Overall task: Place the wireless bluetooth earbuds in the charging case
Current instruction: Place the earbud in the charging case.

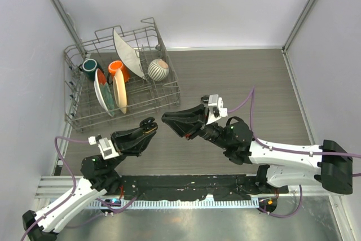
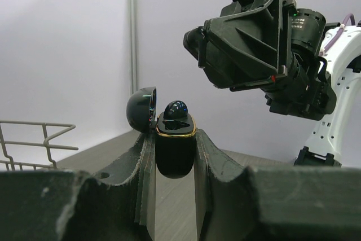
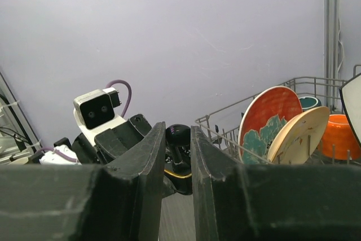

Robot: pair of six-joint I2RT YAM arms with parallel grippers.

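My left gripper [image 1: 149, 123] is shut on the black charging case [image 2: 176, 150], held upright above the table. The case's lid [image 2: 141, 108] is swung open to the left and its rim is gold. One glossy black earbud [image 2: 175, 110] sits in the case. My right gripper [image 1: 165, 118] hangs just to the right of the case and slightly higher, apart from it. Its jaws are narrow and closed on another small black earbud [image 3: 179, 134], whose stem points down. Behind that earbud, the right wrist view shows the case's gold rim [image 3: 177, 174].
A wire dish rack [image 1: 73, 119] stands at the back left with plates [image 1: 119, 91], an orange cup [image 1: 117, 69], a teal cup [image 1: 90, 67] and a striped ball-shaped bowl [image 1: 158, 69]. White walls close the table on three sides.
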